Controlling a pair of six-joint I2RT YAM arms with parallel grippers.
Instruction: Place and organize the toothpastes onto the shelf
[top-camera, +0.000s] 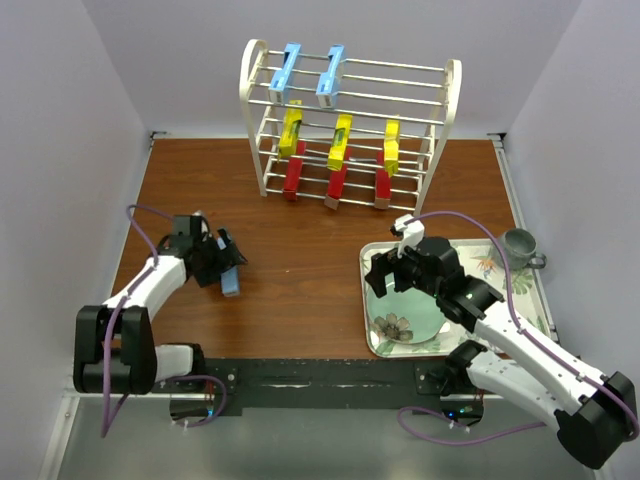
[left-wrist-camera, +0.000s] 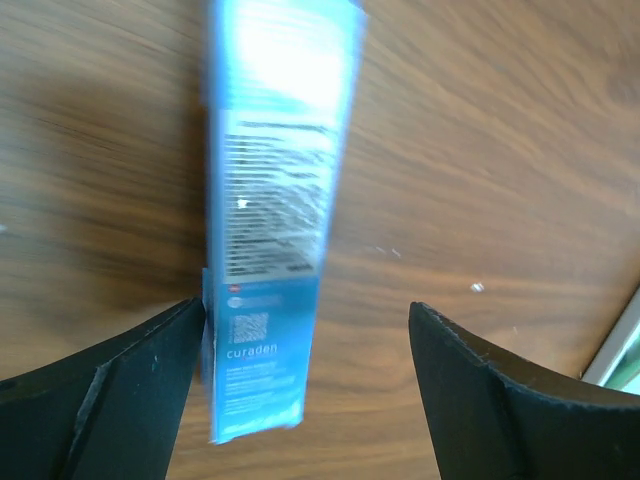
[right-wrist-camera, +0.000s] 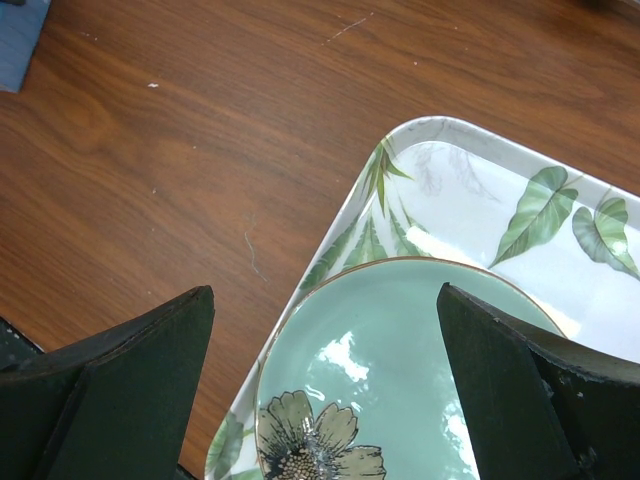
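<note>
The white wire shelf (top-camera: 452, 95) stands at the far middle of the table. It holds two light blue toothpaste boxes (top-camera: 288, 68) on the top tier, three yellow ones (top-camera: 340, 141) in the middle and three red ones (top-camera: 336, 186) at the bottom. A third light blue box (top-camera: 231, 283) lies on the wood at the left. My left gripper (top-camera: 226, 262) is over it. In the left wrist view the jaws (left-wrist-camera: 305, 310) are wide open around the box (left-wrist-camera: 272, 190), which rests against the left finger. My right gripper (top-camera: 385, 277) is open and empty above a plate.
A floral tray (top-camera: 528, 296) at the right holds a green flowered plate (right-wrist-camera: 420, 370), and a grey mug (top-camera: 520, 243) stands at its far corner. A corner of the blue box (right-wrist-camera: 20, 40) shows in the right wrist view. White walls enclose the table.
</note>
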